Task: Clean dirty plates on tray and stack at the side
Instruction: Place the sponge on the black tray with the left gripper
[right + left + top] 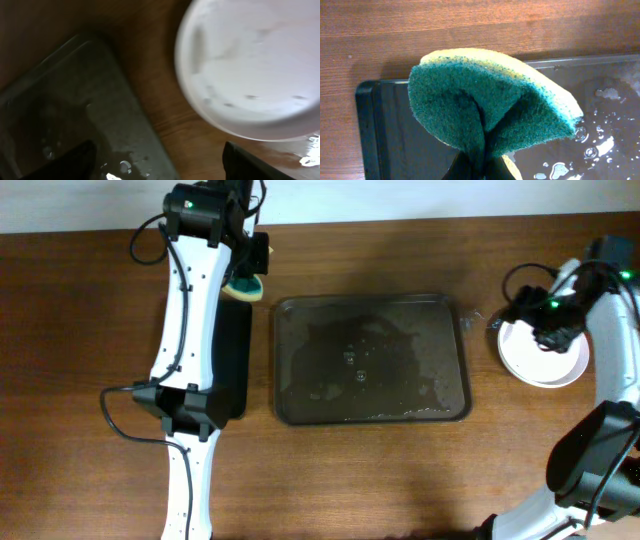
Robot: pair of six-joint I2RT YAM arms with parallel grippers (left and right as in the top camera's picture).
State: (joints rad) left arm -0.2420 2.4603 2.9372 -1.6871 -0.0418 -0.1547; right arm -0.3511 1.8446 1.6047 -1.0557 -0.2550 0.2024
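Right gripper [162,162]: fingers wide apart, nothing between them. Plates [540,366] directly below it, stacked on table, white, look clean. Tray [370,360] off to its left, wet, bare of plates. Left gripper [480,171]: clamped on folded sponge [490,100], beside tray's far corner. You seem to be at last stacking step. Next: raise your right arm straight up, clear of stack.

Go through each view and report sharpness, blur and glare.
Overhead: evenly lit and sharp except for the motion-blurred right gripper, with the wet film on the tray catching pale glare. Left wrist: the sponge is crisp and the water drops glint. Right wrist: blurred throughout, the plate soft-edged and washed out.
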